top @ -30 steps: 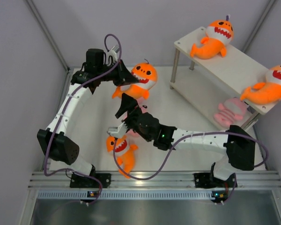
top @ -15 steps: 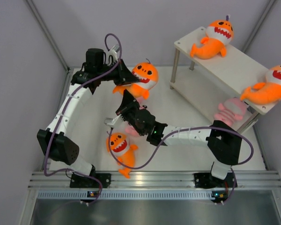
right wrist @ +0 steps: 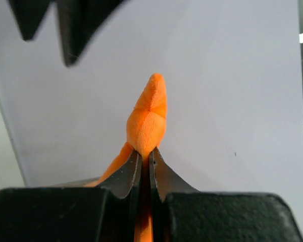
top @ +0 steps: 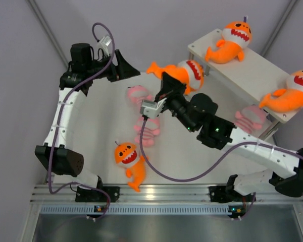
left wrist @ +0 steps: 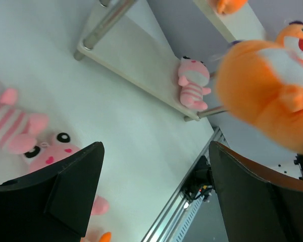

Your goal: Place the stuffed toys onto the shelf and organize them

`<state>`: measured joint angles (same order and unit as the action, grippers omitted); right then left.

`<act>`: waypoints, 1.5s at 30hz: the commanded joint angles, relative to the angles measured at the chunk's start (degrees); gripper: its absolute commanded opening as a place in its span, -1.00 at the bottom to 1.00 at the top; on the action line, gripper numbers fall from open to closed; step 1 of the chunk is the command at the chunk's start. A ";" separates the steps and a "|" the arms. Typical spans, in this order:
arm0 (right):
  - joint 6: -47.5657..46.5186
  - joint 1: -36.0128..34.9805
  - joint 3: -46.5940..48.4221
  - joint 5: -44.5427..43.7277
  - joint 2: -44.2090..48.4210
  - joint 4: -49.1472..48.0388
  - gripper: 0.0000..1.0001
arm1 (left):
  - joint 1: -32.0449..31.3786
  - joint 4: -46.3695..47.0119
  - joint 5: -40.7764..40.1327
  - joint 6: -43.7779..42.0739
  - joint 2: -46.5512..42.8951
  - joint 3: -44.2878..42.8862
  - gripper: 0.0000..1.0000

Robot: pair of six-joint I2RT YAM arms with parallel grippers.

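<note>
My right gripper (top: 168, 84) is shut on an orange shark toy (top: 186, 73) and holds it in the air just left of the shelf (top: 257, 75). In the right wrist view the jaws (right wrist: 145, 157) pinch an orange fin (right wrist: 149, 118). My left gripper (top: 125, 66) hangs open and empty at the back left; its fingers (left wrist: 60, 191) frame bare table. Two orange sharks (top: 231, 42) (top: 292, 95) lie on the shelf's top board. A pink striped toy (top: 250, 119) rests on the lower board. Two pink toys (top: 139, 94) (top: 147, 132) and an orange shark (top: 130, 161) lie on the table.
Grey walls close the table in at the back and on both sides. A metal rail (top: 161, 192) runs along the near edge. The right arm (top: 252, 148) stretches across the table in front of the shelf's grey legs (top: 189, 74).
The left gripper opened, let go of the orange shark and drew back to the left. The right gripper shut on that shark and carried it right toward the shelf, uncovering two pink toys.
</note>
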<state>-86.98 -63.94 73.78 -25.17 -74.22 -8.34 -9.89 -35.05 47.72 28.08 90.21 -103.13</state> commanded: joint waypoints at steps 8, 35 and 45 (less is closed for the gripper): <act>10.34 12.17 25.34 13.30 4.69 29.42 -1.00 | 9.45 -0.02 1.93 -6.44 -3.81 4.86 0.81; 6.38 50.57 10.86 28.76 7.95 39.63 -1.00 | 9.54 -0.11 1.40 -9.53 -5.14 7.42 0.79; 5.59 54.80 13.14 38.43 2.15 42.00 -1.00 | 9.45 -0.02 1.49 -9.79 -4.87 7.95 0.79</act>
<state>-81.91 -10.33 83.94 7.05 -71.02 33.78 -0.45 -36.32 48.18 19.40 86.72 -95.66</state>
